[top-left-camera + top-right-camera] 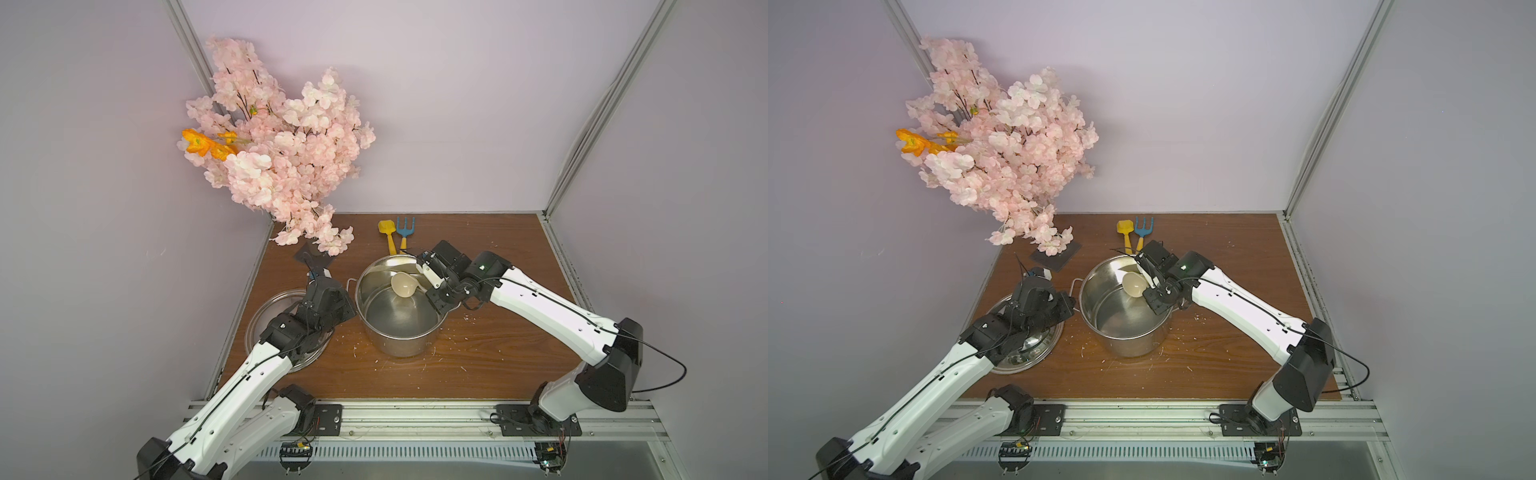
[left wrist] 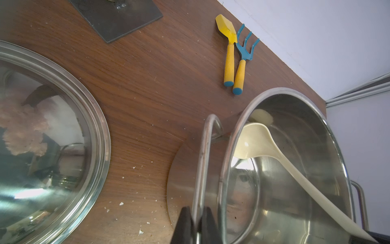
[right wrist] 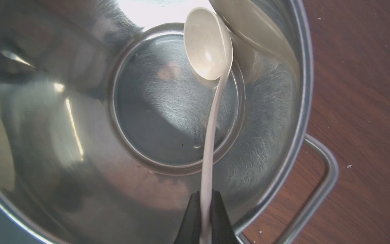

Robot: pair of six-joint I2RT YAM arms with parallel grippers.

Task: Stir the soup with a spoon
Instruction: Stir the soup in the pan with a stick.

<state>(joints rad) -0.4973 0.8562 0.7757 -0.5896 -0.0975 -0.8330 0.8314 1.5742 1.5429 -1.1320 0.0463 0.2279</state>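
- Aluminium rail (image 1: 415, 419) lies nearest me, along the near edge of the wooden table (image 1: 478, 357). Both arm bases sit on it.
- Further in on the left, a shiny steel lid lies flat on the wood. My left arm reaches over it and hides much of it in both top views.
- The left gripper (image 2: 196, 211) is clenched on the left loop handle (image 2: 203, 152) of the pot (image 1: 399, 347). In the left wrist view I see the wire running between its two black fingers.
- That stainless-steel pot stands upright about mid-table, just right of the lid and apart from it. Its inside reads to me as bare, shiny steel.
- The right gripper (image 3: 205, 197) hangs over the pot's right rim, clamped tight on the slim handle of the cream ladle (image 3: 207, 48).
- The ladle's round bowl (image 1: 402, 285) is inside the pot, toward the far side and close by the wall, which mirrors it. I cannot tell whether it touches the bottom.
- Pale flecks (image 2: 121, 203) dot the wood around the pot.
- Beyond the pot, a yellow toy shovel (image 1: 390, 243) and a blue toy rake (image 1: 404, 227) lie side by side, heads toward the far wall.
- Far left, a dark base plate (image 1: 311, 257) sits under pink blossom branches (image 1: 282, 158) with an orange flower (image 1: 199, 143) among them.
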